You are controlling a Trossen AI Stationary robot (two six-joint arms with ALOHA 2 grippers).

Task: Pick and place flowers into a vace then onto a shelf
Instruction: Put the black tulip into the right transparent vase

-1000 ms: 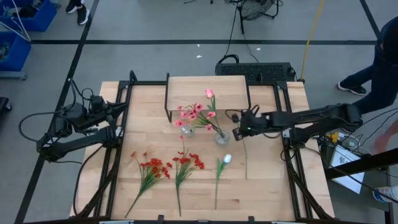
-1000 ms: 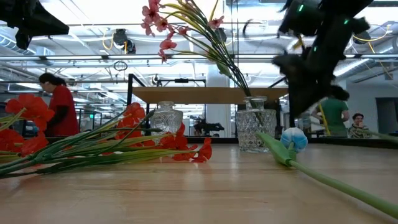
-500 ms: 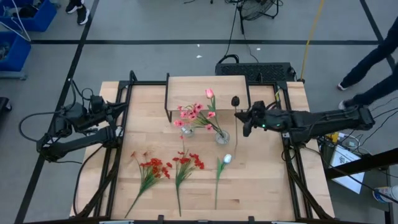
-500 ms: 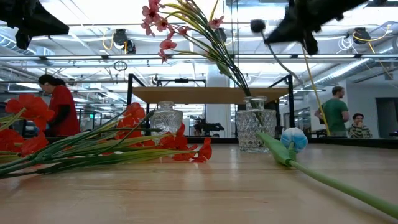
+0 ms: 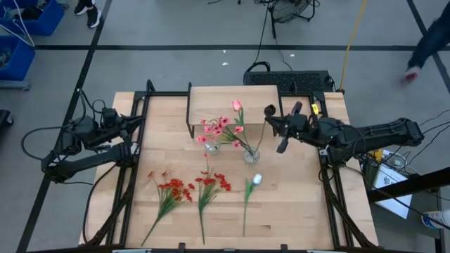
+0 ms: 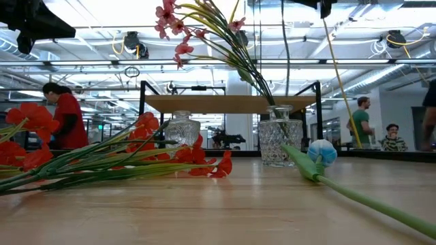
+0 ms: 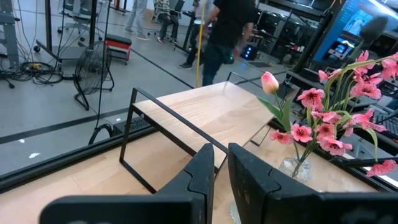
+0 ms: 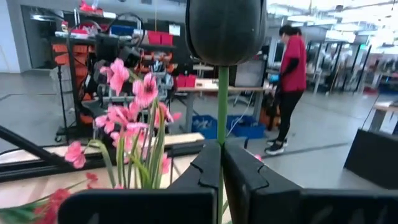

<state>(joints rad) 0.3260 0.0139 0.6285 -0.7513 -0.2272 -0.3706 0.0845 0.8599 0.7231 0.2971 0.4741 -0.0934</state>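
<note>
My right gripper (image 5: pixel 275 128) is high above the table beside the far right vase (image 5: pixel 251 155), shut on a dark-budded tulip (image 8: pixel 225 30). The tulip's stem (image 6: pixel 286 61) hangs down to this glass vase (image 6: pixel 279 139), which holds pink sprays (image 5: pixel 219 130) and a pink tulip bud (image 5: pixel 237 105). Whether the stem end is inside, I cannot tell. A second glass vase (image 5: pixel 211 147) stands next to it. The shelf (image 5: pixel 234 98) is behind them. Red sprays (image 5: pixel 172 190) and a white tulip (image 5: pixel 256 180) lie on the table. My left gripper (image 5: pixel 139 125) waits slightly open at the left. My right gripper pinches the tulip's green stem (image 8: pixel 222 118) a short way below the dark bud, between its two fingers (image 8: pixel 202 168). It comes level from the table's right, across the stem. The flower is lifted clear of the table, upright, bud on top, and the long stem hangs below.
The shelf's black legs (image 7: pixel 158 158) stand just behind the vases. The black frame rails (image 5: pixel 133 176) run along both table sides. People move in the room beyond the table. Bare wood lies between the vases and the right rail (image 5: pixel 295 176).
My right gripper has risen from table height beside the right vase, out of the top of the low view, turning as it went and shifting slightly toward the far right. The dark tulip, which lay along the table, has been lifted and swung upright, its stem now hanging over the vase.
</note>
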